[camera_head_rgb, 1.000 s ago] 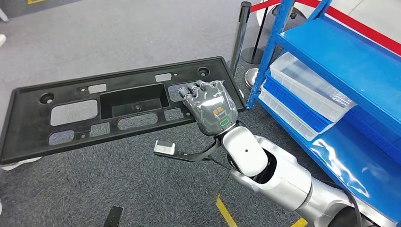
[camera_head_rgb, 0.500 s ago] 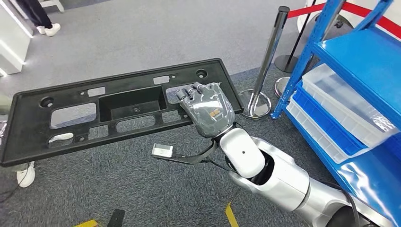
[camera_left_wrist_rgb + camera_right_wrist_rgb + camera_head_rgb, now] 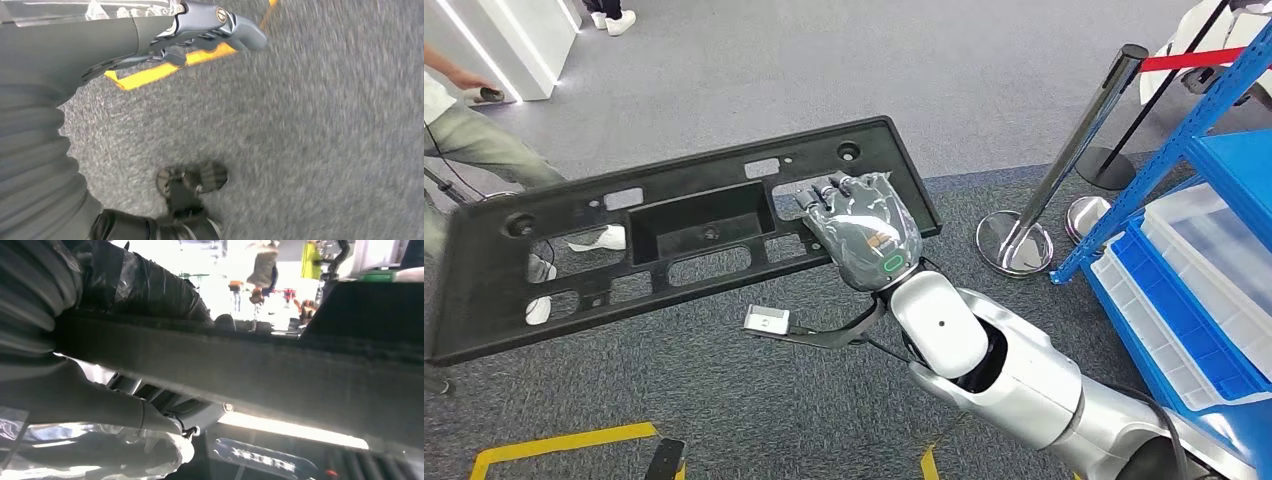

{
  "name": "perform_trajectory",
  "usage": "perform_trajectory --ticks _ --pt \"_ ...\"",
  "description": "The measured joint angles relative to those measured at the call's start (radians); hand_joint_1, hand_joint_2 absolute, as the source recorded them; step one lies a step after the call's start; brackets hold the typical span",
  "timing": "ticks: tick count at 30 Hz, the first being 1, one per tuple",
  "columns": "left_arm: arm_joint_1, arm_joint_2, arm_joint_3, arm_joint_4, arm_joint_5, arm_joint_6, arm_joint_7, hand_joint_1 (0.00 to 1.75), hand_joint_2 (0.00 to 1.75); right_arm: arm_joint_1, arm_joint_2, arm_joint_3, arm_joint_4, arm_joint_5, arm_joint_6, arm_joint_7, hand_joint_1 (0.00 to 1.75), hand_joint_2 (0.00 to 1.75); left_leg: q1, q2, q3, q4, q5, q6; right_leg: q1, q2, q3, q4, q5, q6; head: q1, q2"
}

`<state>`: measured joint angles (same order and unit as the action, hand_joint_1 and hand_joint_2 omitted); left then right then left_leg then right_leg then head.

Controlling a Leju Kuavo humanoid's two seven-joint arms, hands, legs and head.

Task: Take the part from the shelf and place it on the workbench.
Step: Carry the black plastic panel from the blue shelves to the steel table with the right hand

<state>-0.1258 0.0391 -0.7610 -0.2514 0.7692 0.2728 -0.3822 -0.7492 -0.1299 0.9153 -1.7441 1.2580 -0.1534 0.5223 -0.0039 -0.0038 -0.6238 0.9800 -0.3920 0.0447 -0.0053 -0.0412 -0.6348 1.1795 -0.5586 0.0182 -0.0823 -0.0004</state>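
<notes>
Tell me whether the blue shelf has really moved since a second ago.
No. The blue shelf slides right in the head view, but the carpet and stanchion slide with it: the camera turned. The right hand holds the black part.

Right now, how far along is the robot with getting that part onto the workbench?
Done: the black part is off the blue shelf, which stands to the right. In hand: the right robot hand grips the part near its right end, above the carpet. Left: setting it on the workbench.

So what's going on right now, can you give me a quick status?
Right hand grips the long black plastic panel, held above grey carpet. Left hand holds nothing, hanging over the floor. Chrome barrier post and blue metal shelf alongside; a person stands beyond.
</notes>
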Motion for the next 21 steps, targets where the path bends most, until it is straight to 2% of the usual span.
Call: perform_trajectory --ticks 1,2,3,4,5,7,9,10,11,12,13,15,16,17,18,19,20,21 --pt "-0.001 0.0 0.0 0.0 0.0 0.0 0.0 0.0 1.75 0.001 0.0 0.0 -0.001 0.0 0.0 0.0 1.75 1.75 -0.001 -0.011 0.001 0.001 -0.002 0.002 0.0 0.02 -0.035 0.063 -0.02 -0.003 0.002 0.0" --pt "-0.003 0.0 0.0 0.0 0.0 0.0 0.0 0.0 1.75 0.004 0.0 0.0 0.0 0.0 0.0 0.0 1.75 1.75 -0.002 -0.025 0.001 0.004 -0.004 0.004 0.001 0.032 -0.063 0.106 -0.026 -0.006 0.003 0.0" --pt "-0.004 0.0 0.0 0.0 0.0 0.0 0.0 0.0 1.75 0.006 0.0 0.001 0.0 0.0 0.0 0.0 1.75 1.75 -0.003 -0.04 0.001 0.008 -0.007 0.004 0.001 0.037 -0.075 0.116 -0.015 -0.008 0.004 0.0" --pt "-0.003 0.0 0.0 0.0 0.0 0.0 0.0 0.0 1.75 0.008 -0.001 0.002 0.0 0.001 0.0 0.0 1.75 1.75 -0.003 -0.055 0.001 0.014 -0.011 0.003 0.002 0.041 -0.068 0.087 0.015 -0.01 0.004 0.0" --pt "-0.002 0.0 0.0 0.0 0.0 0.0 0.0 0.0 1.75 0.008 -0.001 0.003 0.0 0.001 0.001 0.0 1.75 1.75 -0.002 -0.071 0.001 0.021 -0.015 0.001 0.001 0.049 -0.046 0.029 0.055 -0.013 0.005 0.0" --pt "-0.001 -0.001 0.0 0.0 0.0 -0.001 0.001 0.0 1.75 0.007 -0.001 0.005 -0.001 0.002 0.001 0.0 1.75 1.75 0.0 -0.097 -0.007 0.04 -0.025 -0.007 -0.006 0.098 0.004 -0.083 0.103 -0.015 0.004 0.0" --pt "-0.002 0.0 0.0 0.0 0.0 -0.002 0.002 0.0 1.75 0.005 0.0 0.006 -0.003 0.003 0.002 0.0 1.75 1.75 0.005 -0.119 -0.023 0.052 -0.027 -0.017 -0.009 0.136 0.017 -0.117 0.104 -0.016 0.003 0.0" --pt "-0.003 0.001 0.0 0.0 0.0 -0.002 0.003 0.0 1.75 0.005 0.0 0.007 -0.004 0.003 0.002 0.0 1.75 1.75 0.007 -0.131 -0.03 0.055 -0.026 -0.022 -0.008 0.136 0.017 -0.12 0.105 -0.018 0.003 0.0" --pt "-0.002 0.003 0.0 0.0 0.0 -0.002 0.004 0.0 1.75 0.005 0.0 0.007 -0.005 0.004 0.003 0.0 1.75 1.75 0.009 -0.141 -0.033 0.054 -0.025 -0.026 -0.009 0.122 0.017 -0.119 0.105 -0.022 0.004 0.0" --pt "0.0 0.002 0.0 -0.001 -0.001 -0.003 0.004 0.0 1.75 0.004 0.0 0.007 -0.005 0.005 0.003 -0.001 1.75 1.75 0.007 -0.132 -0.036 0.061 -0.028 -0.03 -0.01 0.11 0.022 -0.122 0.104 -0.027 0.001 0.0" --pt "0.001 0.003 -0.001 -0.001 -0.002 -0.003 0.005 0.0 1.75 0.004 0.001 0.007 -0.005 0.005 0.004 -0.002 1.75 1.75 0.005 -0.11 -0.045 0.083 -0.038 -0.035 -0.012 0.096 0.027 -0.124 0.104 -0.032 -0.004 0.0" --pt "-0.001 0.0 -0.001 -0.002 -0.003 -0.004 0.006 0.0 1.75 0.001 0.001 0.008 -0.006 0.006 0.004 -0.002 1.75 1.75 0.004 -0.042 -0.093 0.179 -0.081 -0.045 -0.01 0.067 0.036 -0.127 0.099 -0.041 -0.013 0.0" --pt "-0.004 0.001 -0.001 -0.002 -0.004 -0.004 0.007 0.0 1.75 0.001 0.001 0.008 -0.006 0.006 0.004 -0.002 1.75 1.75 0.006 -0.019 -0.128 0.243 -0.106 -0.048 -0.007 0.052 0.039 -0.127 0.096 -0.043 -0.016 0.0" --pt "-0.005 0.0 -0.001 -0.002 -0.004 -0.005 0.007 0.0 1.75 0.001 0.001 0.008 -0.006 0.006 0.005 -0.003 1.75 1.75 0.007 -0.008 -0.16 0.297 -0.122 -0.05 -0.004 0.038 0.041 -0.126 0.093 -0.045 -0.016 0.0" --pt "-0.005 0.0 -0.001 -0.002 -0.005 -0.005 0.008 0.0 1.75 0.001 0.001 0.008 -0.006 0.006 0.006 -0.003 1.75 1.75 0.007 -0.003 -0.178 0.323 -0.124 -0.048 -0.001 0.024 0.043 -0.126 0.09 -0.045 -0.016 0.0" --pt "-0.005 0.0 -0.001 -0.002 -0.006 -0.006 0.009 0.0 1.75 0.001 0.001 0.008 -0.006 0.006 0.007 -0.003 1.75 1.75 0.006 0.0 -0.176 0.312 -0.107 -0.043 0.002 0.01 0.045 -0.126 0.087 -0.046 -0.016 0.0" --pt "-0.005 0.0 -0.001 -0.002 -0.007 -0.006 0.01 0.0 1.75 0.001 0.001 0.008 -0.006 0.007 0.007 -0.004 1.75 1.75 0.002 0.004 -0.153 0.263 -0.076 -0.035 0.004 -0.003 0.048 -0.126 0.084 -0.046 -0.016 0.0" --pt "-0.005 0.0 -0.001 -0.002 -0.008 -0.006 0.01 0.0 1.75 0.0 0.001 0.008 -0.006 0.008 0.008 -0.005 1.75 1.75 -0.006 0.018 -0.116 0.19 -0.042 -0.023 0.006 -0.015 0.053 -0.127 0.08 -0.047 -0.016 0.0"
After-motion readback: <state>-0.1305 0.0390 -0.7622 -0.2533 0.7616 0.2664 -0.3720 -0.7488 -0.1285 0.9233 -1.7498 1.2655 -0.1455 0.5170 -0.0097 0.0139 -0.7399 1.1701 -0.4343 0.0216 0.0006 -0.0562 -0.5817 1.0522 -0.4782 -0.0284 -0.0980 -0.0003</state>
